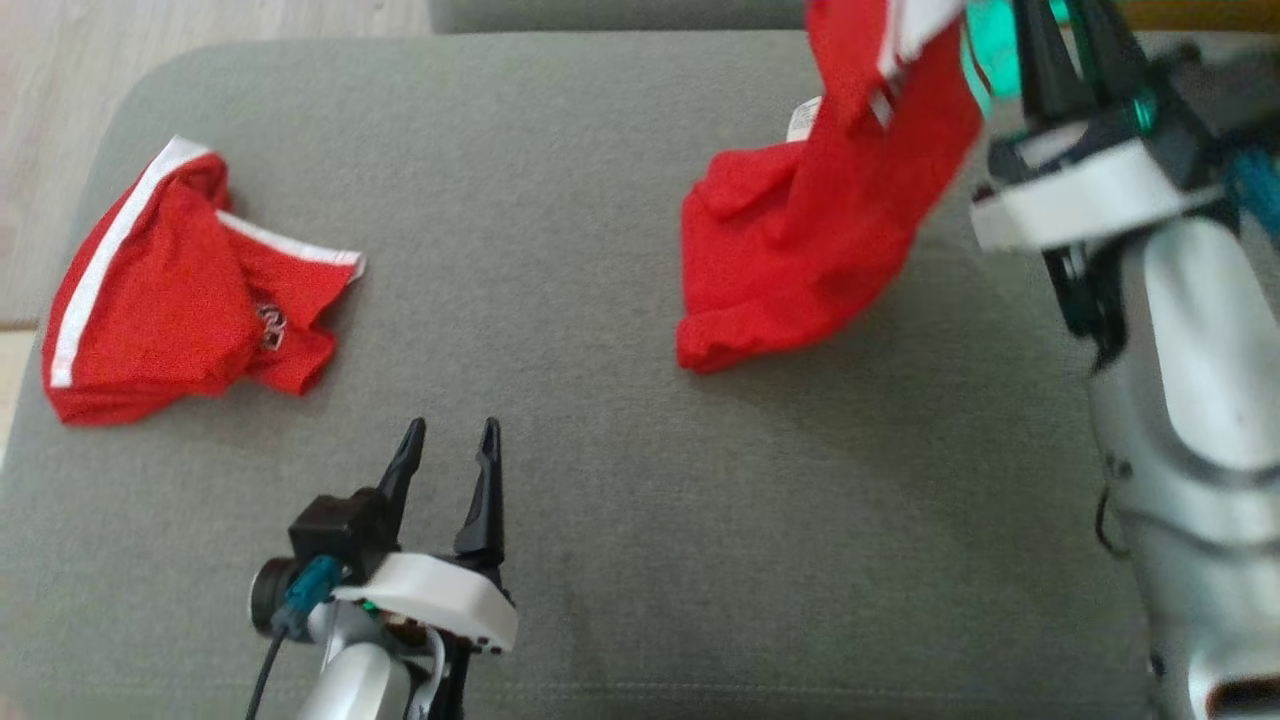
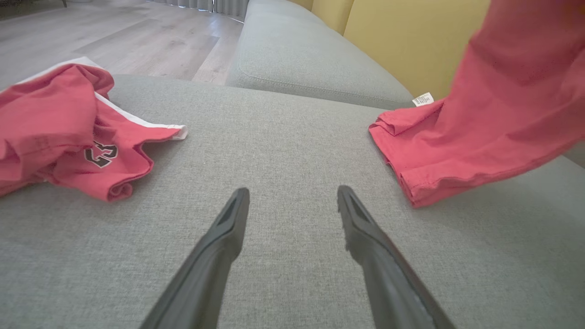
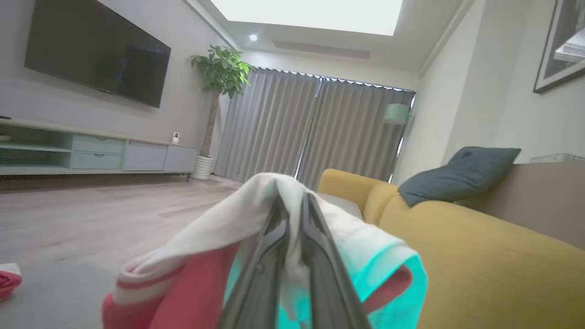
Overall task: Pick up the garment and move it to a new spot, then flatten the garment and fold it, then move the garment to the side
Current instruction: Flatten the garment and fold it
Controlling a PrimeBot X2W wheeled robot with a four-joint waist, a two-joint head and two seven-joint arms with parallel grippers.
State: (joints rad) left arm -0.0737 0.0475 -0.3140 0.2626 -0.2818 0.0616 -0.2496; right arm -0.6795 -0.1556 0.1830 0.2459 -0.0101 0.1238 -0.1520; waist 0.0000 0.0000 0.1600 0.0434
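The right gripper (image 3: 295, 201) is clamped on the white-trimmed edge of the red garment (image 1: 820, 230) and holds it up at the far right, its lower end draped on the grey cushion (image 1: 600, 250). The left gripper (image 1: 452, 430), fingers wide apart and holding nothing, is at the near side, left of centre. A second garment (image 1: 170, 300), also red, lies crumpled at the left.
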